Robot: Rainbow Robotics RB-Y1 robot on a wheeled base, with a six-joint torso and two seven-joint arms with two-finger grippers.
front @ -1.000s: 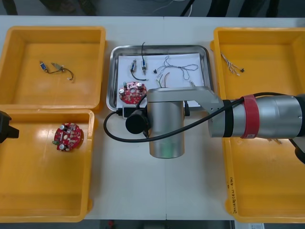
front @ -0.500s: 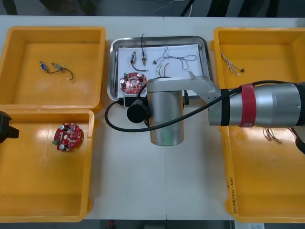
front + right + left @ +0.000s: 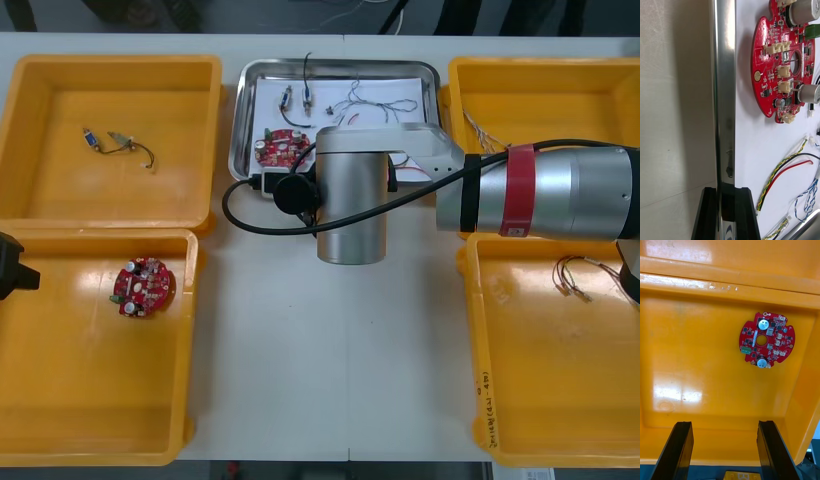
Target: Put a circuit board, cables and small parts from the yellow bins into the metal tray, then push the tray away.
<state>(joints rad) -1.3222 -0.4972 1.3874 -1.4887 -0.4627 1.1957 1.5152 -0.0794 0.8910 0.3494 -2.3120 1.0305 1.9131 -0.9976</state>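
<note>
The loading part of the task looks done: the tray (image 3: 243, 120) lies on the bench (image 3: 320, 360) between the two far bins (image 3: 110, 200), close to the far edge. On its white inside it holds a round red board (image 3: 279, 146), thin cables (image 3: 375, 100) and small parts (image 3: 296, 97). By this judgement, what is left is only to finish the push and to let go. The right hand (image 3: 725, 191) is at the near rim of the tray. Its black fingers (image 3: 708, 213) stand one on each side of the shiny rim and seem closed on it, though the real contact is hard to see. From the right wrist the board shows silver cans and pale connectors, and red, yellow and blue-white cables lie near it. The left hand (image 3: 724, 427) hangs wide open and empty over the near left bin (image 3: 100, 440), where a second board (image 3: 143, 287) lies.
</note>
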